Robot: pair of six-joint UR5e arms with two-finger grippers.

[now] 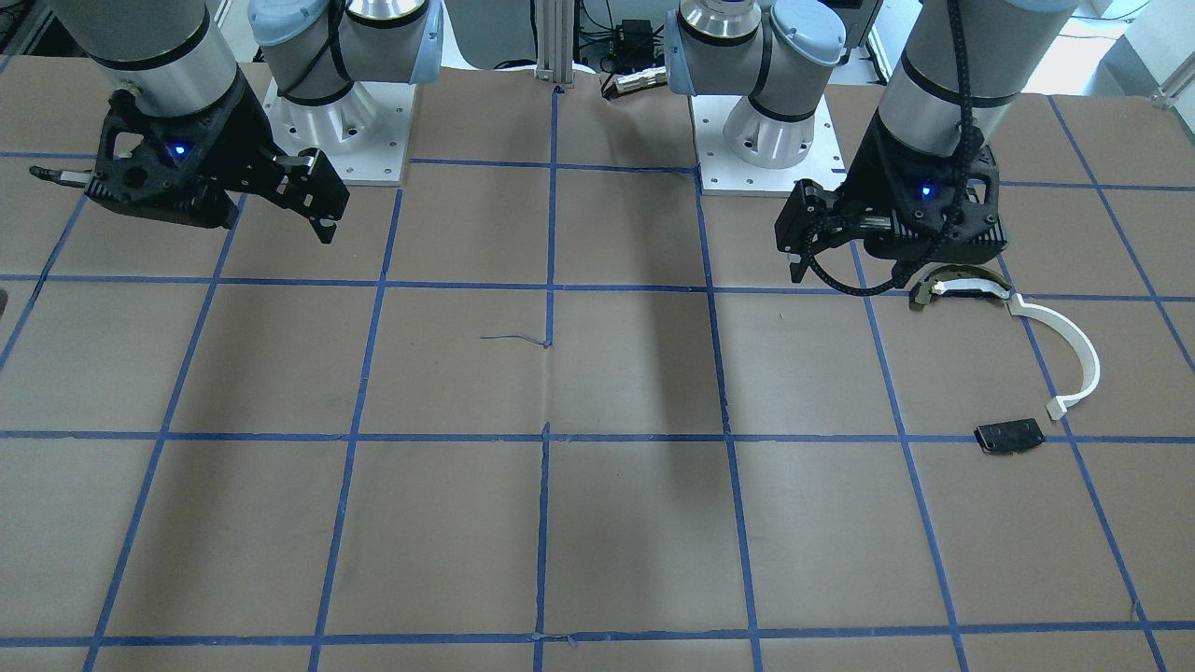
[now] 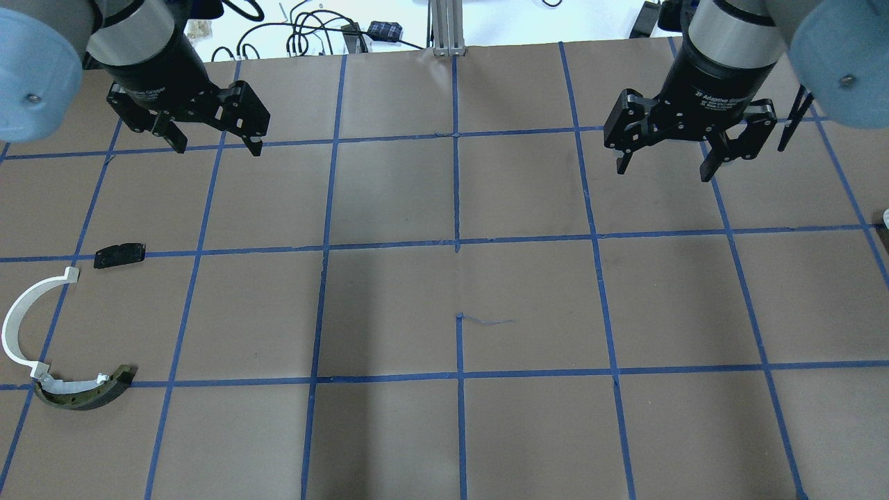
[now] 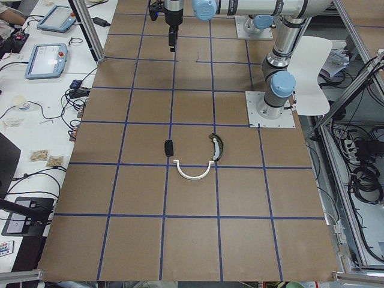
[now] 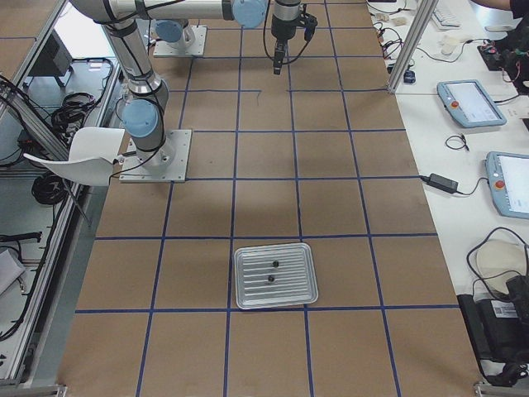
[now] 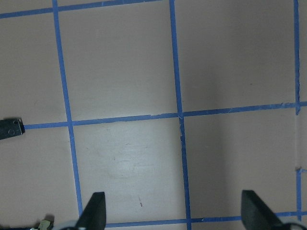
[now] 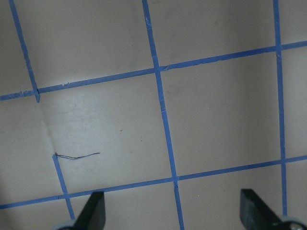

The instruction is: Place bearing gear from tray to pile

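A silver tray (image 4: 248, 298) lies on the table and shows only in the exterior right view. Two small dark round parts rest in it, the bearing gear (image 4: 275, 264) among them; detail is too small to tell. The pile is a white curved strip (image 2: 17, 326), a dark-and-tan arched piece (image 2: 87, 394) and a flat black plate (image 2: 119, 255). My left gripper (image 2: 219, 147) hangs open and empty above the table. My right gripper (image 2: 663, 170) hangs open and empty on my right side. Both wrist views show bare table between open fingers (image 5: 93, 213).
Brown paper with a blue tape grid covers the table (image 2: 458, 278). The arm bases (image 1: 336, 131) stand on white plates at the robot's edge. Tablets and cables (image 4: 471, 103) lie on side benches off the table. The black plate's end (image 5: 9, 128) peeks in at the left wrist view's edge.
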